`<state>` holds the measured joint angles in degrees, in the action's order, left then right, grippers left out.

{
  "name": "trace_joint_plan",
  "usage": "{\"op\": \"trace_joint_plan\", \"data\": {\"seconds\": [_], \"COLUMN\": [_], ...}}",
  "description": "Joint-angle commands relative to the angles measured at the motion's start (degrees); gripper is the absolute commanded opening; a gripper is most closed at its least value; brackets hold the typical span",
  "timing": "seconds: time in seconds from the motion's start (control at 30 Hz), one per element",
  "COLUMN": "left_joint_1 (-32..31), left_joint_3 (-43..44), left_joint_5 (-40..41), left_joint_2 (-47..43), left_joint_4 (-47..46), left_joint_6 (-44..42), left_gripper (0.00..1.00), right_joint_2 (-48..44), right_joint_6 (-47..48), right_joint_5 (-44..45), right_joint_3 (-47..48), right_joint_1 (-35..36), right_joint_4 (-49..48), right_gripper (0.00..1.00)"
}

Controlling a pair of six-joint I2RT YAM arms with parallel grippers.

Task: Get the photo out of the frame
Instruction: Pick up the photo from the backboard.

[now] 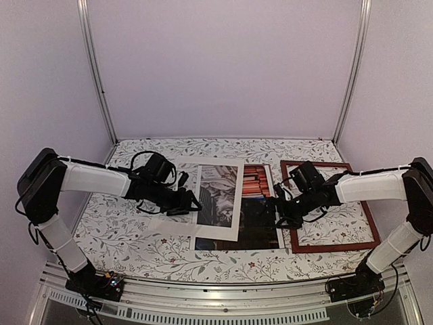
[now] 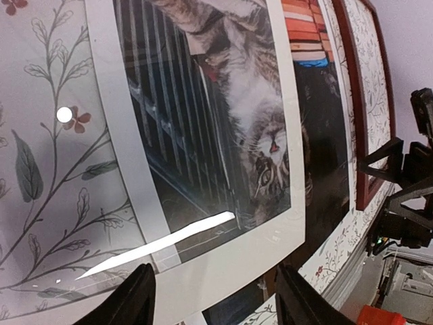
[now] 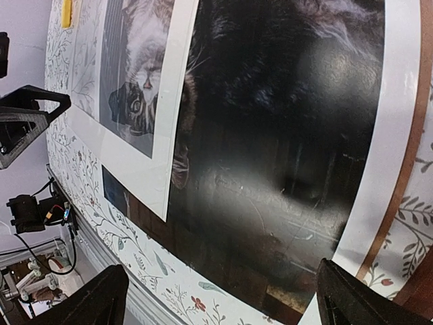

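Observation:
The photo [image 1: 260, 203], a dark print of a cat beside red-orange books with a white border, lies flat at mid-table. It fills the right wrist view [image 3: 284, 135]. The frame [image 1: 331, 206] of dark reddish-brown wood lies just right of it, with the floral tabletop showing inside it. Its edge shows in both wrist views [image 2: 352, 101] [image 3: 406, 156]. A white-bordered sheet [image 1: 218, 196] showing a grey tabby covers the photo's left part. My left gripper [image 1: 193, 202] [image 2: 216, 308] hovers open over that sheet's near border. My right gripper [image 1: 281, 210] [image 3: 223, 308] hovers open over the photo's near right corner.
A clear glossy pane [image 2: 54, 203] lies over the floral table [image 1: 135, 244] and the white-bordered sheet's left side. The table's near edge with its metal rail [image 1: 223, 298] runs in front of both grippers. White walls enclose the back and sides.

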<state>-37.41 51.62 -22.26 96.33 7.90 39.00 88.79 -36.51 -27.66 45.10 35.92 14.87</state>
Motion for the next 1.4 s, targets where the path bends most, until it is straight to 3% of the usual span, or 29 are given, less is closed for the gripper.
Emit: {"op": "trace_joint_plan", "data": {"seconds": [0.0,0.6,1.37], "left_joint_1": [-0.91,-0.91,-0.91], "left_joint_3": [1.05,-1.55,-3.44], "left_joint_5": [-1.33,0.68,1.57], "left_joint_2": [1.26,4.09,4.76], "left_joint_4": [-1.56,-1.77,-2.16], "left_joint_6": [0.02,1.72,2.49], "left_gripper": [0.62,0.62,0.62], "right_joint_2": [-4.83,-11.4,-7.51], "right_joint_6": [-1.69,-2.29,-4.4], "right_joint_5": [0.37,-3.79,-4.24], "right_joint_3": [-2.67,-7.3,-10.68], "right_joint_1": [-0.31,0.66,2.58], "right_joint_4": [2.25,9.54,4.88], "right_gripper": [0.99,0.99,0.99]}}
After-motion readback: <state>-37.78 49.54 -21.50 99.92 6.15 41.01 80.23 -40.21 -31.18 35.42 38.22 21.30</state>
